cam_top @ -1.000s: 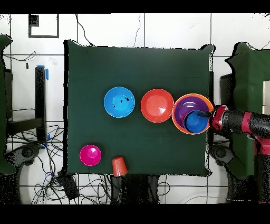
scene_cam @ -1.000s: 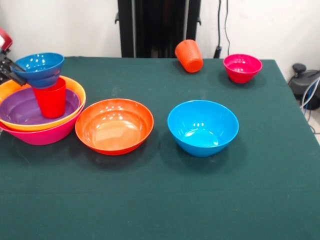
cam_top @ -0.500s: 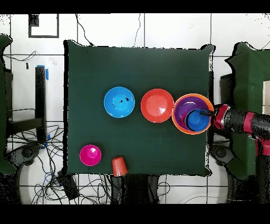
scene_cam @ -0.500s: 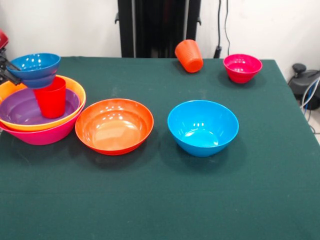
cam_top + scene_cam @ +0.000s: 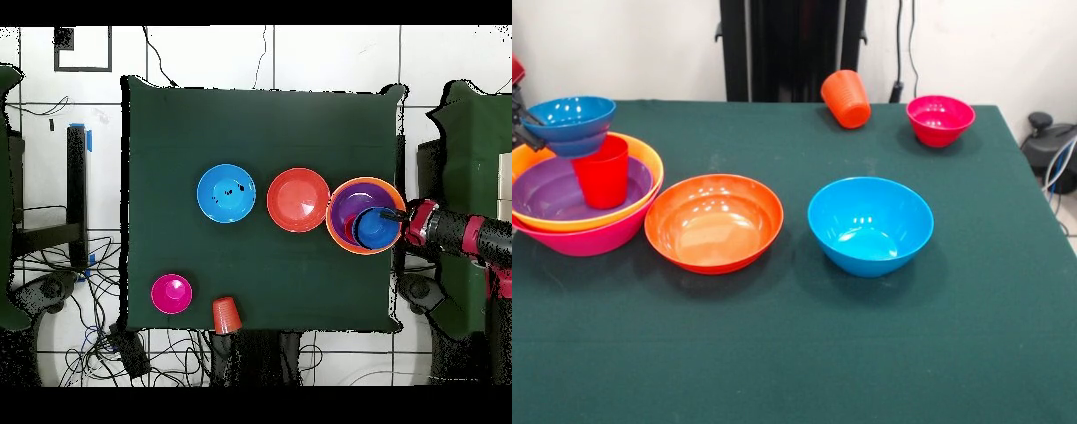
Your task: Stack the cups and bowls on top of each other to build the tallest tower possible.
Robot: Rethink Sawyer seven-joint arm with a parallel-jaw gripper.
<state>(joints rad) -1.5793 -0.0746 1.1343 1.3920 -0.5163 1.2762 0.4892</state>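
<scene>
- The small blue bowl (image 5: 572,124) is held mouth up and nearly level above the tower (image 5: 583,199), at the table's edge on the left of the front view; its rim is pinched by the gripper (image 5: 524,124), which reaches in from the side and is clenched on the bowl's edge.
- The tower is a nest: big pink bowl (image 5: 587,238) outermost, yellow-orange bowl (image 5: 644,159) inside it, purple bowl (image 5: 547,190) inside that, all mouth up.
- A red cup (image 5: 602,172) stands upright in the purple bowl, mouth up, just under the blue bowl; whether they touch I cannot tell.
- A shallow red-orange bowl (image 5: 713,221) sits mouth up just beside the tower; a medium blue bowl (image 5: 869,225) sits mouth up near it, apart.
- The orange cup (image 5: 846,98) lies tipped on its side at the table's far edge, its long axis slanting, base towards the camera.
- A small magenta bowl (image 5: 940,119) stands mouth up near the far corner, beside the orange cup but apart.
- The table wears a dark green cloth (image 5: 821,353); behind it, a white wall (image 5: 627,44) and cables (image 5: 905,44).
- From overhead, the red and black arm (image 5: 460,232) comes in across the table's edge, over a white tiled floor (image 5: 330,55).
</scene>
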